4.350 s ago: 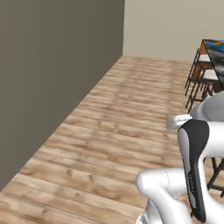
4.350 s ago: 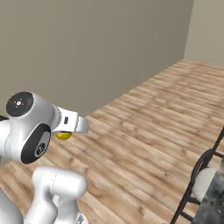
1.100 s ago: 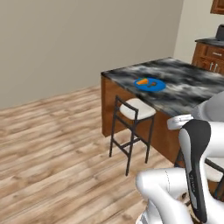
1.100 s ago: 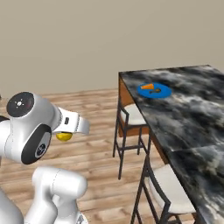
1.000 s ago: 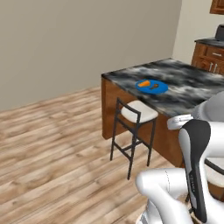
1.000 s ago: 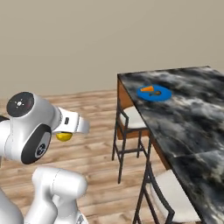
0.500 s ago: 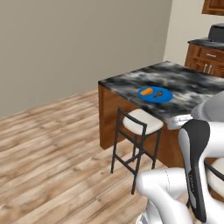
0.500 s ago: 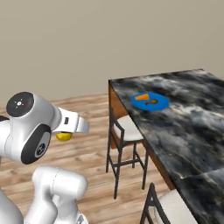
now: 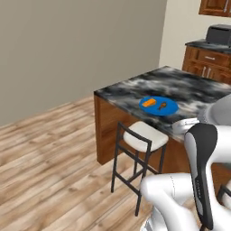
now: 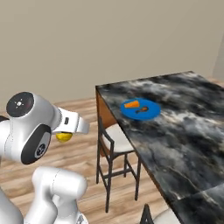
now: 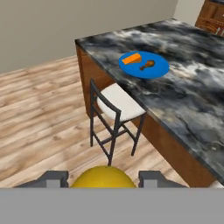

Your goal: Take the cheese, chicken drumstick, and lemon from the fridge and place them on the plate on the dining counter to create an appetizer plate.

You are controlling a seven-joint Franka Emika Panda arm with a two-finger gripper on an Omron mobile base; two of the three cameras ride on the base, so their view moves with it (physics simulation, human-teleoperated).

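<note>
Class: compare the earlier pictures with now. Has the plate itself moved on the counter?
No. The plate keeps its place near the counter corner above the stool; the base drove, shifting the whole view.

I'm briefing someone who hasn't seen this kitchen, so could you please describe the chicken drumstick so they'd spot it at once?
Find the dining counter with the marbled black-and-grey top, then the blue plate near its corner. Two pieces lie on it: the chicken drumstick is the small reddish-brown one tapering to a thin end, beside the orange cheese wedge.

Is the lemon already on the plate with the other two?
No, the lemon sits between the tool's fingers, while the plate carries the cheese and drumstick.
</note>
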